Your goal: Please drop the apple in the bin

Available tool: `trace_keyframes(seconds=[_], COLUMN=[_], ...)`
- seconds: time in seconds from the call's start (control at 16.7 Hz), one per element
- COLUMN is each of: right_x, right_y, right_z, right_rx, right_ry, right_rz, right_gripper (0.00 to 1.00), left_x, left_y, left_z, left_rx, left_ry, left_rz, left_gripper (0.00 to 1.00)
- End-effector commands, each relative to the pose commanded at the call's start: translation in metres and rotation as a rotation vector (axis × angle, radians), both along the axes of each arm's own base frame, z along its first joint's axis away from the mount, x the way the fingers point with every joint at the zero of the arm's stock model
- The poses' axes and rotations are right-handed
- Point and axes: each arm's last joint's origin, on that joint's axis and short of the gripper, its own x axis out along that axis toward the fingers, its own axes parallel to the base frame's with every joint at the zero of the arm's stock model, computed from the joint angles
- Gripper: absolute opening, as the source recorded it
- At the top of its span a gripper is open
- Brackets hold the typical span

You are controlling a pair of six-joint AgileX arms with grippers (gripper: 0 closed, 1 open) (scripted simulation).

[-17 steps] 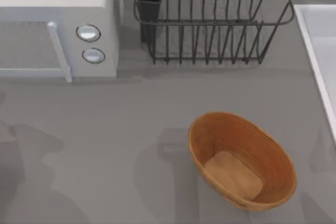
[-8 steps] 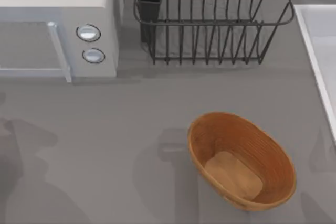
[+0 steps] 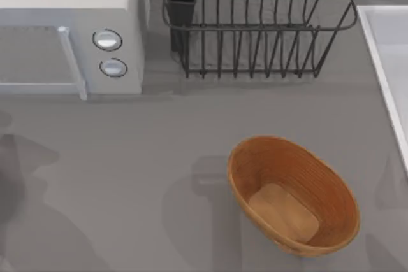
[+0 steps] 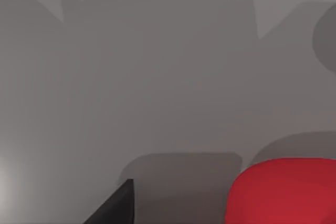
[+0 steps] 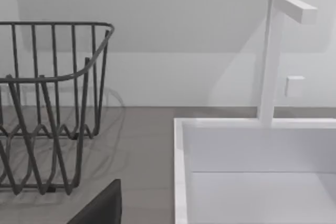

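Grey flat bench (image 3: 159, 157) carries everything; soft arm shadows lie across its left and middle parts in the top view

White box-shaped microwave (image 3: 70, 30) sits at the far left, bar handle on its door, two round silver knobs (image 3: 107, 40) one above the other on its right panel

Black wire dish rack (image 3: 255, 23) stands at the far middle, just right of the microwave, a dark square cup fixed at its left corner; the right wrist view shows one end of the same rack (image 5: 47, 103) resting on the bench

White rectangular sink basin (image 3: 390, 62) runs along the right edge; in the right wrist view its rim (image 5: 181, 166) lies beside the rack, with a white angular faucet (image 5: 273, 56) rising at its back wall

Oval orange-brown ribbed woven basket (image 3: 293, 194), the bin, sits near right of centre, well apart from rack and microwave, lighter tan flat bottom showing, nothing in it

Small round bright red apple (image 4: 283, 190) fills a corner of the left wrist view, lying on the grey bench close under that camera, its shadow beside it

Left gripper: one dark finger tip (image 4: 118, 205) shows beside the apple, apart from it; cannot tell if open or clenched

Right gripper: one dark finger tip (image 5: 100, 205) shows above the bench near the rack; state cannot be told
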Motion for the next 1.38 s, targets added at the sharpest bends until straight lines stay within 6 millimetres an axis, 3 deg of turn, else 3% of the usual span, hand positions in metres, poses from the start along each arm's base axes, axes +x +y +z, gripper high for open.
trace_keyframes(seconds=[0.12, 0.9, 1.38], right_x=[0.0000, 0.0000, 0.0000], right_y=[0.0000, 0.0000, 0.0000], right_z=[0.0000, 0.0000, 0.0000], right_rx=[0.000, 0.000, 0.000], right_ry=[0.000, 0.000, 0.000], right_rz=[0.000, 0.000, 0.000], right_gripper=[1.00, 1.00, 1.00], left_x=[0.0000, 0.0000, 0.0000], left_y=[0.0000, 0.0000, 0.0000], left_z=[0.0000, 0.0000, 0.0000], left_rx=[0.000, 0.000, 0.000], left_ry=[0.000, 0.000, 0.000], left_rz=[0.000, 0.000, 0.000], left_gripper=[1.00, 0.02, 0.00])
